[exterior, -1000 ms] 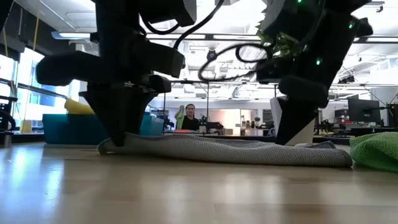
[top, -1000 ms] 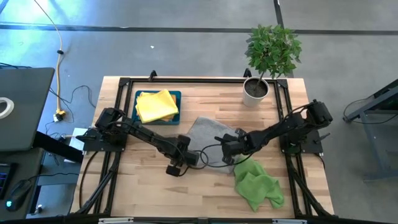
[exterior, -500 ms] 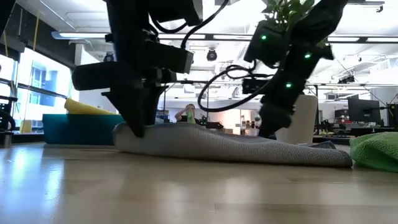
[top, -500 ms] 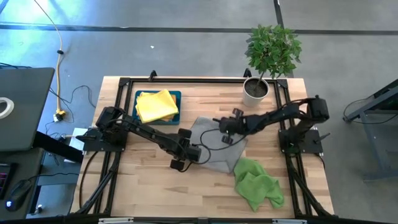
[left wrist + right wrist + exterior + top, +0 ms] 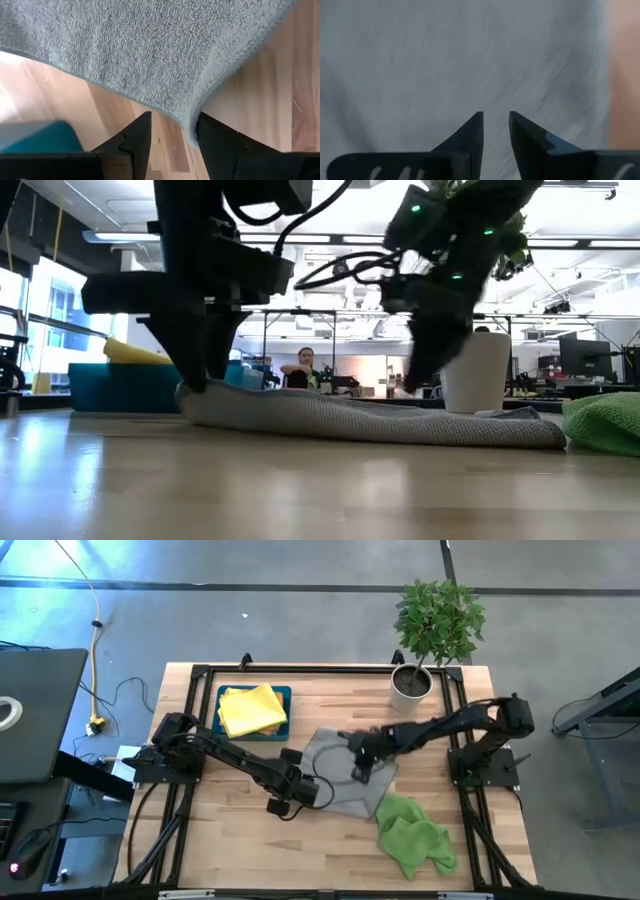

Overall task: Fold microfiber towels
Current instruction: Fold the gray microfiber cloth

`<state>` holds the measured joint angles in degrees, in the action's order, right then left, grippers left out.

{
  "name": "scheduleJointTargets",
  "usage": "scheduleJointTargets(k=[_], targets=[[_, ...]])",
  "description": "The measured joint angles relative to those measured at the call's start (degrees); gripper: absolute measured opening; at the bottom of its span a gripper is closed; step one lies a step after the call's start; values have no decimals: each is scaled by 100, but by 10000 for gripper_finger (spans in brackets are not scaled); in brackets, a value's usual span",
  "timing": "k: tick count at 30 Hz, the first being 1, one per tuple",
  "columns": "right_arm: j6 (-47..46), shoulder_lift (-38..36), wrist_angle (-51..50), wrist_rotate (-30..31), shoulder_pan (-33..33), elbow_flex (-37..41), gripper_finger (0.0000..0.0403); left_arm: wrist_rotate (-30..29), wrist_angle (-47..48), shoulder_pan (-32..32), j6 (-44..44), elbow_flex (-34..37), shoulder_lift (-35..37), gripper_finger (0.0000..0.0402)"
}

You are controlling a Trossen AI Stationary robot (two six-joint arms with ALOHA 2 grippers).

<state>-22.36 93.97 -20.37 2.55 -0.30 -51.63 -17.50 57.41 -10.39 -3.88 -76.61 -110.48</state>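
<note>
Wooden table (image 5: 230, 840) held the grey towel (image 5: 340, 775) half-folded; left gripper (image 5: 172, 131) was part open at its corner, right gripper (image 5: 495, 125) hovered, fingers slightly apart. Yellow towel (image 5: 251, 709) looked done; green towel (image 5: 414, 837) awaited.

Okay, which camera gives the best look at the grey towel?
The high view: it shows the whole grey towel spread on the table, between both grippers. The low view shows only its flat side profile. The left wrist view shows one corner close up, the right wrist view just blurred grey fabric.
</note>
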Motion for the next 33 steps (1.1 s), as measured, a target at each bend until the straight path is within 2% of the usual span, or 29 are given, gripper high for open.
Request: scheduleJointTargets(k=[3, 5, 10, 13, 20, 27, 33], targets=[[-594, 9, -432, 109, 447, 131, 84, -11, 187, 0, 11, -118, 0, 139], [-812, 9, -611, 426, 664, 133, 84, -12, 322, -21, 56, -200, -2, 137], [-823, 21, -633, 1154, 861, 129, 84, -28, 299, -110, 64, -442, -2, 135], [-808, 179, -653, 1215, 722, 124, 84, -28, 308, -188, 64, -532, -2, 135], [-540, 703, -389, 943, 435, 91, 84, -170, 448, -304, 65, -674, -2, 135], [693, 812, 314, 1358, -147, 109, 84, -227, 435, -269, 51, -674, -2, 135], [1757, 831, 824, 1350, -984, 115, 84, -274, 405, -273, 2, -674, -4, 135]])
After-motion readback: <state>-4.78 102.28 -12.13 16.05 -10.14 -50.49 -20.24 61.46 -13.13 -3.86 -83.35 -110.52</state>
